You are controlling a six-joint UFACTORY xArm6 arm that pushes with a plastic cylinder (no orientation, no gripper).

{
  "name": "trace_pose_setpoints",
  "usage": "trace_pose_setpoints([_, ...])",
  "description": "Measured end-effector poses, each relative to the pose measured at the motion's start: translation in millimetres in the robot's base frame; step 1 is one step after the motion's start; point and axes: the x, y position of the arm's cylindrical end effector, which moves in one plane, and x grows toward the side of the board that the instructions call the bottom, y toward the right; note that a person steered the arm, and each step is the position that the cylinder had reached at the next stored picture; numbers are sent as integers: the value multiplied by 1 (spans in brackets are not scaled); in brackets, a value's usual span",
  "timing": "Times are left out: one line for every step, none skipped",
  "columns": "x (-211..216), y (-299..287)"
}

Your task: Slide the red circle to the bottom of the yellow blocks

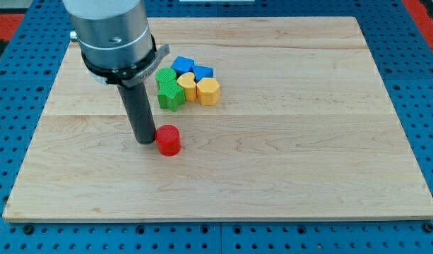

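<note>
The red circle block (169, 140) lies on the wooden board, left of centre. My tip (145, 140) rests on the board just left of it, touching or nearly touching its left side. Two yellow blocks sit above and to the right: a heart-like one (187, 86) and a hexagonal one (208, 91), side by side. The red circle lies below and left of them, a short gap away.
Two green blocks (169, 94) (164, 76) sit left of the yellow blocks, touching them. Two blue blocks (182, 65) (203, 72) sit just above the yellow ones. The arm's grey body (114, 35) looms over the upper left of the wooden board (308, 155).
</note>
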Motion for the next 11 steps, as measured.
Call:
trace_pose_setpoints([24,-1])
trace_pose_setpoints([29,8])
trace_pose_setpoints([3,20])
trace_pose_setpoints([-18,38])
trace_pose_setpoints([-11,82])
trace_pose_setpoints([14,106])
trace_pose_setpoints([4,112])
trace_pose_setpoints([-29,112])
trace_pose_setpoints([-36,132])
trace_pose_setpoints([-43,170])
trace_pose_setpoints([-60,172])
